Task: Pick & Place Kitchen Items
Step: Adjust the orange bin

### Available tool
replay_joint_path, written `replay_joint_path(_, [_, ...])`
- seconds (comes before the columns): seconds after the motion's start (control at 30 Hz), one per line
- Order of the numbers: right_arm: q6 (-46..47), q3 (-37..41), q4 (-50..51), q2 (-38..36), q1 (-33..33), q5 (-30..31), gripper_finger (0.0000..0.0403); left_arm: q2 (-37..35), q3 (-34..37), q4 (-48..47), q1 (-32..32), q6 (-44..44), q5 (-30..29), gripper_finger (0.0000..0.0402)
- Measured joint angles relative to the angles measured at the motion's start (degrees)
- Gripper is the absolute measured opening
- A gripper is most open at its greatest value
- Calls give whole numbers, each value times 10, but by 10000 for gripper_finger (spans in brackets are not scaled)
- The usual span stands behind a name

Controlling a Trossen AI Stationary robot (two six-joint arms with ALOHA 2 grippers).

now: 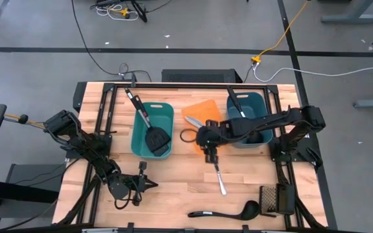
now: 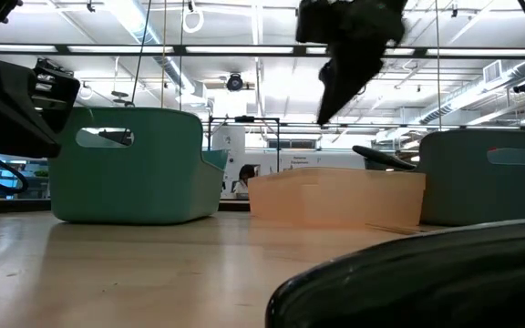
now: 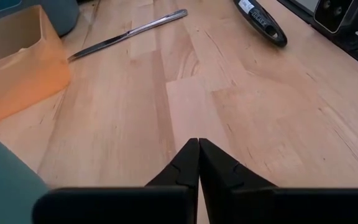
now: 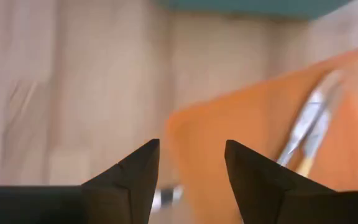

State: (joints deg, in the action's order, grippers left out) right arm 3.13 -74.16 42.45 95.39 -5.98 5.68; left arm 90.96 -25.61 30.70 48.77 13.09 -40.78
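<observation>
My right gripper (image 1: pixel 210 157) hangs open and empty above the table, just near of the orange bin (image 1: pixel 203 116); its wrist view (image 4: pixel 191 144) looks down on the bin's near corner (image 4: pixel 241 149). Silver utensils (image 4: pixel 308 130) lie in that bin. A silver knife (image 1: pixel 219 178) lies flat on the table just near of the gripper. A black ladle (image 1: pixel 225 211) lies flat by the near edge. A black slotted spatula (image 1: pixel 153 134) leans in the left teal bin (image 1: pixel 153 129). A black utensil (image 1: pixel 236 105) sticks out of the right teal bin (image 1: pixel 250 120). My left gripper (image 1: pixel 151 184) is shut and empty at the near left.
A dark rectangular mesh object (image 1: pixel 277 199) stands at the near right corner, beside the ladle's bowl. A black cable loop (image 1: pixel 188 136) on my right arm hangs above the orange bin's near left part. Bare wood shows between my left gripper (image 3: pixel 198 142) and the knife (image 3: pixel 129 34).
</observation>
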Motion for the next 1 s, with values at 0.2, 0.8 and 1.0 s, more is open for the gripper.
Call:
replay_joint_path(0.2, [-52, -1, 73, 0, -16, 0, 205, 0, 0, -1, 0, -1, 14, 8])
replay_joint_path(0.8, [-105, 0, 99, 70, -8, 29, 195, 0, 0, 0, 0, 0, 16, 9])
replay_joint_path(1.0, [-89, 1, 96, 94, 7, 34, 186, 0, 0, 0, 0, 0, 16, 10])
